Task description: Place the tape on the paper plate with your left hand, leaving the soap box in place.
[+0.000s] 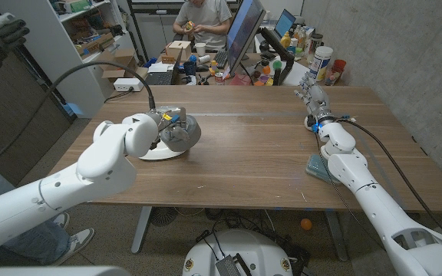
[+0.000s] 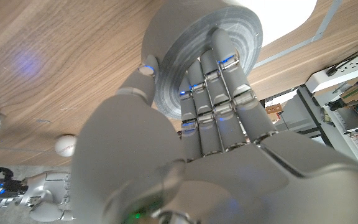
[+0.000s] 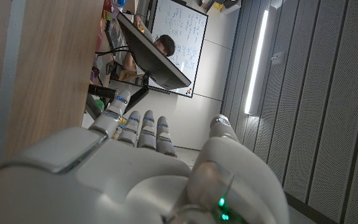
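Observation:
My left hand grips a grey roll of tape and holds it over the right part of the white paper plate. In the left wrist view the fingers wrap over the tape, with the plate just beyond it. I cannot tell whether the tape touches the plate. The teal soap box lies near the table's right side, partly under my right forearm. My right hand stands further back on the right, fingers stretched out and holding nothing.
The far table edge is crowded with a monitor, bottles and cans, and boxes; a person sits behind them. A cable arcs over my left arm. An orange ball lies on the floor.

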